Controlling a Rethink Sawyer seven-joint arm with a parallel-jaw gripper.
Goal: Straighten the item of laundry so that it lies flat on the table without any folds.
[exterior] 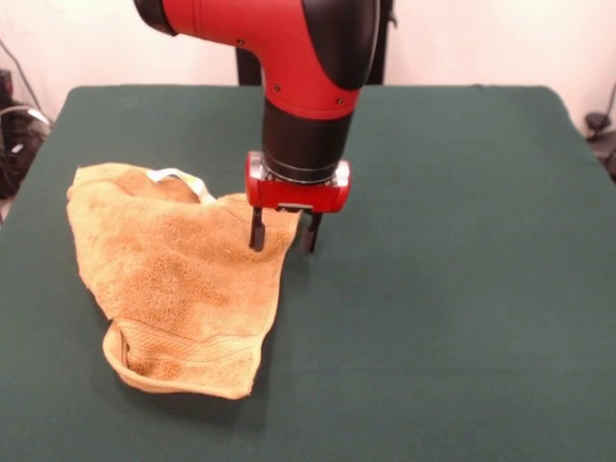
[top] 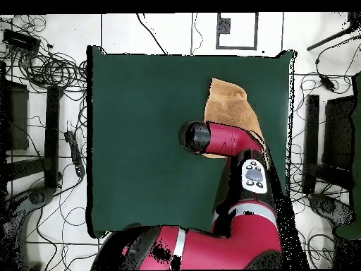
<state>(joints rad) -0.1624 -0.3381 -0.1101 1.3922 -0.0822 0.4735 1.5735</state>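
The hand towel (exterior: 173, 274), golden-orange terry, lies crumpled on the picture's left half of the green table (exterior: 452, 241) in the front view, well short of flat. Its long axis runs from the far left corner, near the white tag loop (exterior: 183, 178), down toward the near edge, where a woven border band (exterior: 188, 348) is folded up over the pile and the hem curls under. In the overhead view only a patch of the towel (top: 225, 102) shows beyond the arm, near the table's right edge (top: 290, 106) in that picture.

The gripper (exterior: 285, 233) stands upright over the towel's far right-hand corner, as the front view shows it. Its two dark fingers (exterior: 257, 231) are apart: one appears to come down on the cloth just inside the edge, the other just off it over bare felt, so the towel's edge runs between them. Whether the tips actually touch cloth or table I cannot tell from this angle.

Almost the whole towel therefore lies to the picture's left and nearer the camera from the gripper. My judgement is that any next move turns on this corner: closing on it and drawing away from the bulk would spread the cloth, though the doubled near hem would still need work.

No brand, label text or other writing is readable on the towel, tag or arm.
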